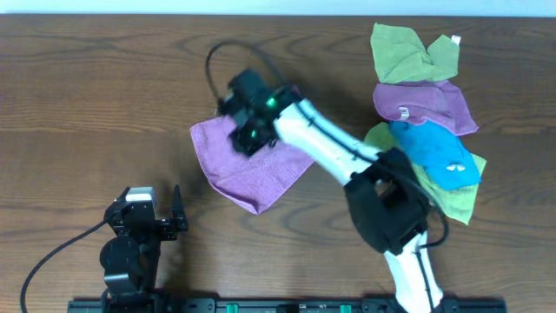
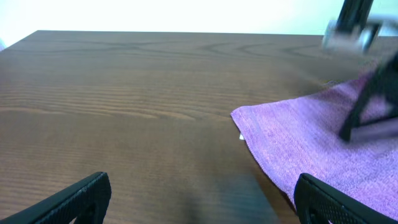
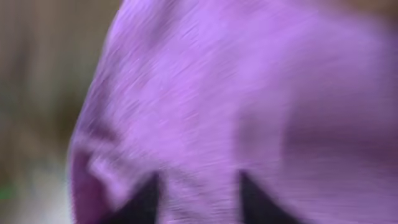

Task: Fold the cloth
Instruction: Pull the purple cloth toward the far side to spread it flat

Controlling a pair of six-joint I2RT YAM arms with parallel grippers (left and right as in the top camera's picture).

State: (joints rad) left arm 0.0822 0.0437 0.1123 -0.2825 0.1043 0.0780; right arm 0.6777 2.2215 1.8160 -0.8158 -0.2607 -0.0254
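1. The cloth (image 1: 252, 169) lies on the brown wooden table (image 1: 87, 104), spread mostly flat with one corner pointing toward the near edge; it serves here as the landmark for everything else.
2. The right gripper (image 1: 246, 137) is over the cloth's far edge, its arm reaching in from the near right side; in the right wrist view the mauve fabric (image 3: 236, 106) fills the picture, blurred, and two dark fingertips (image 3: 144, 202) stand apart against it at the bottom; whether they pinch the fabric I cannot tell.
3. The left gripper (image 1: 165, 217) rests near the front edge of the table, to the near left of the cloth and apart from it; in the left wrist view its two fingers (image 2: 81, 199) are spread wide with bare table between them, holding nothing; the cloth's nearest corner (image 2: 249, 121) shows ahead and to the right.
4. Well to the right of the cloth lies a heap of other cloths: a green one (image 1: 404, 52) farthest back, a purple one with a small white tag (image 1: 426, 106), a blue one (image 1: 439, 156) on top of another green one (image 1: 456, 202).
5. No box, bin or tray shows in any view.
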